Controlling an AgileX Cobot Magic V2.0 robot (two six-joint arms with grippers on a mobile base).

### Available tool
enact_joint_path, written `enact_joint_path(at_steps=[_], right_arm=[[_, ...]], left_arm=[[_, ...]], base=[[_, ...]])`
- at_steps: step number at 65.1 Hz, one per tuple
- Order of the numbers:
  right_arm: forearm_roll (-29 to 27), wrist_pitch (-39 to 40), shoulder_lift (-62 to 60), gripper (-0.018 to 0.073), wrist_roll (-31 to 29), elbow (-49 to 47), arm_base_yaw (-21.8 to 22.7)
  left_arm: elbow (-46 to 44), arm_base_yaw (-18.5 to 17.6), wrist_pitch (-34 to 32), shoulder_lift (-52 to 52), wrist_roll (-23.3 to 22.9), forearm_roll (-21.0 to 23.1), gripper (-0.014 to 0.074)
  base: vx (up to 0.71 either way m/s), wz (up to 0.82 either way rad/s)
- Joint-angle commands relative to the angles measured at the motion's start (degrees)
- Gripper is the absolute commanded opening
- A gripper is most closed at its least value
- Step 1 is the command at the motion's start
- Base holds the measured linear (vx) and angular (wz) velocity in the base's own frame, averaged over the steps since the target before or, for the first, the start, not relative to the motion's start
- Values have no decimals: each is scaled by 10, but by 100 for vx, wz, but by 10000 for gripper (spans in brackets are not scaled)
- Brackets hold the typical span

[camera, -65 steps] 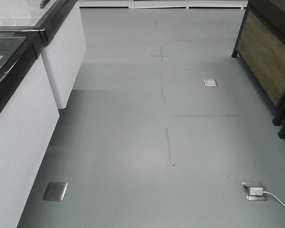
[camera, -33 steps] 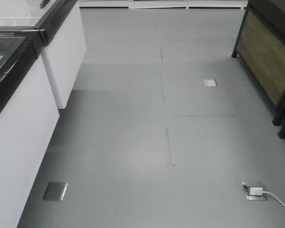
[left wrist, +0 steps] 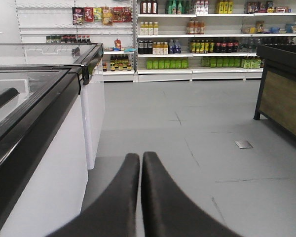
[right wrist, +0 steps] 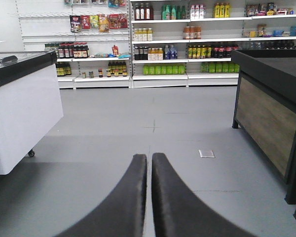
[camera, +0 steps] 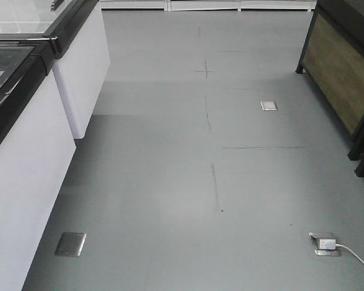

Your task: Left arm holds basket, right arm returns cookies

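The left fingers (left wrist: 129, 170) and right fingers (right wrist: 138, 170) were pressed together, empty, over the floor (camera: 170, 182), basket and cookies nowhere in view, so finding the basket probably had to precede any reach.

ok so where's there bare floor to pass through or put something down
The widest bare patch is the grey floor down the middle, bordered by the white freezer cabinets on the left and the wood-panelled stand on the right. It tightens at the near right, where a plug and white cable lie, and a metal floor plate sits beside the cabinets.
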State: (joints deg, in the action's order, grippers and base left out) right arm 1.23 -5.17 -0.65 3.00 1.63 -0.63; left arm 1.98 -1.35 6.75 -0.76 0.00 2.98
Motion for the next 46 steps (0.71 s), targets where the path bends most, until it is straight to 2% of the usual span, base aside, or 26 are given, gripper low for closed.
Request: enact_joint_path(at_steps=[1,25,46], right_arm=[[2,42,-7,-11,1,10,0],[2,42,-7,-11,1,10,0],[2,42,-7,-11,1,10,0]], left_arm=[[-18,-3,-40,-7,0,1,-6],[-19,-3,-67,-7,0,1,-6],[-128,-3,-67,15,4,0,-6]], base=[[0,0],[0,0],[0,0]])
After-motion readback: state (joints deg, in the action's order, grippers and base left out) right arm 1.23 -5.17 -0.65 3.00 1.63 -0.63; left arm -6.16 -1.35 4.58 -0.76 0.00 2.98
